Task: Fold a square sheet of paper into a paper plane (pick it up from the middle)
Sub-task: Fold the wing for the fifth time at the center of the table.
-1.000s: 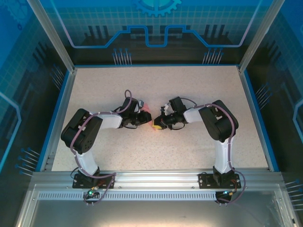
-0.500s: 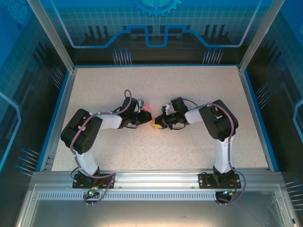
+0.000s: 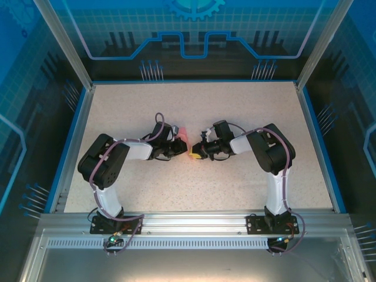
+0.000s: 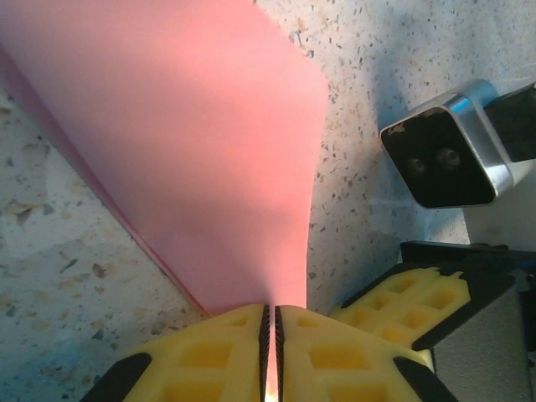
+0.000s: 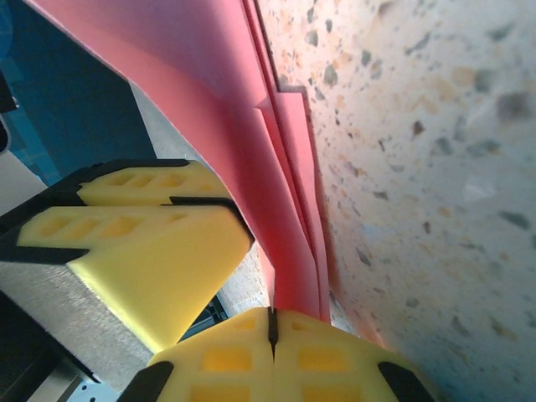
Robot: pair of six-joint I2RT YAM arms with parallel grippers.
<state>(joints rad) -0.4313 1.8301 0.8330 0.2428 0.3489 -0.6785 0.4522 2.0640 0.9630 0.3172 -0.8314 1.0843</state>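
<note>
From above, the two arms are meeting at the middle of the worktop point(image 3: 247, 111), and a small pink corner of the sheet of paper point(image 3: 183, 133) is peeking out between them. The left wrist view is giving more: the left hand point(image 4: 270, 335) is pinching the sheet's lower edge, fingers pressed almost together, with the paper fanning upward. The right wrist view is revealing stacked folded layers, which the right hand point(image 5: 270, 328) is clamping tight, just beside the left hand's fingers.
</note>
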